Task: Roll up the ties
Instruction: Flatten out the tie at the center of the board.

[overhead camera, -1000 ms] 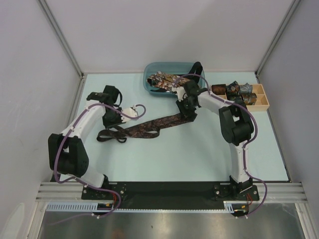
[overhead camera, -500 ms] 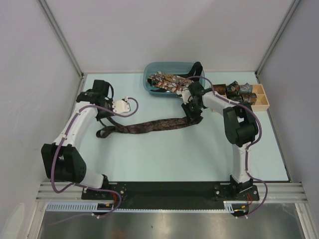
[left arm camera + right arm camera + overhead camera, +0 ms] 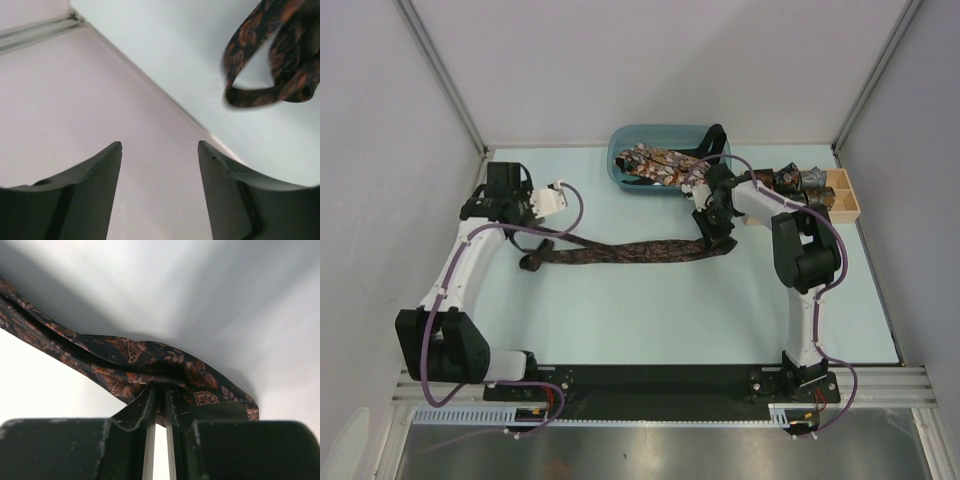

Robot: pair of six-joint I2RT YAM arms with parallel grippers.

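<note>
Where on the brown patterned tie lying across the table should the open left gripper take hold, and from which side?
Grip the tie at its folded left end, from above, fingers straddling the narrow band. The tie lies stretched along the table, and the right gripper pinches its other end.

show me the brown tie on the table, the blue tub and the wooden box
brown tie [image 3: 620, 250], top external view, middle of its stretched-out length
blue tub [image 3: 660, 128], top external view, far rim
wooden box [image 3: 845, 198], top external view, bare compartment at its right end
</note>
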